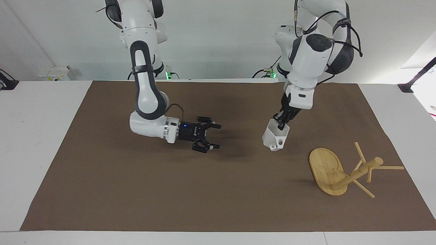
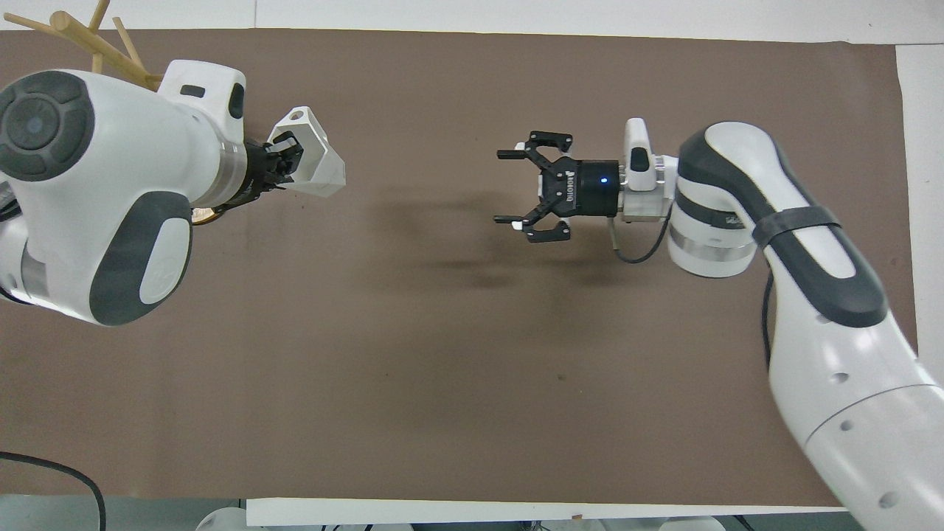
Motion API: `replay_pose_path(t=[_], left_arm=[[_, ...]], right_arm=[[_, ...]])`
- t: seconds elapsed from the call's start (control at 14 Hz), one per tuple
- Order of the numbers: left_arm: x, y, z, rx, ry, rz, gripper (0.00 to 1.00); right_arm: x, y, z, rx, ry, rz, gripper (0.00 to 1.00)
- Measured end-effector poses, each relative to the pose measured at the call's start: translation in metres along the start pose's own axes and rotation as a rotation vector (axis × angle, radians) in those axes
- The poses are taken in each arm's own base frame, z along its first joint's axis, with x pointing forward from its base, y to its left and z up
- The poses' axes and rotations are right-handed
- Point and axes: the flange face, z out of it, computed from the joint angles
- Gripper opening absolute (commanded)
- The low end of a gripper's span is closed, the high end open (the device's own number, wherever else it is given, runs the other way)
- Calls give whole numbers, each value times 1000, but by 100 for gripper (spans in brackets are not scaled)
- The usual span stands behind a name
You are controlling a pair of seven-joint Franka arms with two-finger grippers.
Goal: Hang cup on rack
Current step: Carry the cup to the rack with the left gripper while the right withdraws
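Two hands are working: the left hand (image 1: 281, 125) is pinching the small white faceted cup (image 1: 274, 137) above the bench beside the bamboo peg rack (image 1: 344, 170); the right hand (image 1: 212, 136) is hovering spread, empty. Hanging remains.

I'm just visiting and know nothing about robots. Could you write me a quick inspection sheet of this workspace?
Surface: brown mat over a white table.
Job's things: white cup held in the air; bamboo rack stands on the mat toward the left arm's end.
Clutter: nothing seen.
End effectors: left end effector shut on the cup's rim; right end effector open, empty, over the mat.
Cables: black cables along both arms.
Surroundings: white wall, small box by the wall.
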Motion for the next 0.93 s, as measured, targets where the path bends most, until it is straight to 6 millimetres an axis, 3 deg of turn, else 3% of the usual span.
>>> replay_pose_path(t=[0.14,0.29,0.5,0.71,0.93], left_arm=[[-2,-25,17,-64,60,-17,0],[-8,-45,31,-121,113,-31,0],[-2,-68,39,-238,231,-62,0],[-3,-89,54,-343,339,-80,0],[-5,-107,85,-431,435,-96,0]], right_arm=[[-14,5,-71,28,-59,-14,99],[-13,7,-135,63,-187,-54,99],[41,-2,-214,119,-499,-46,99],[109,-29,-248,107,-755,42,99],[152,-47,-259,9,-934,194,99]])
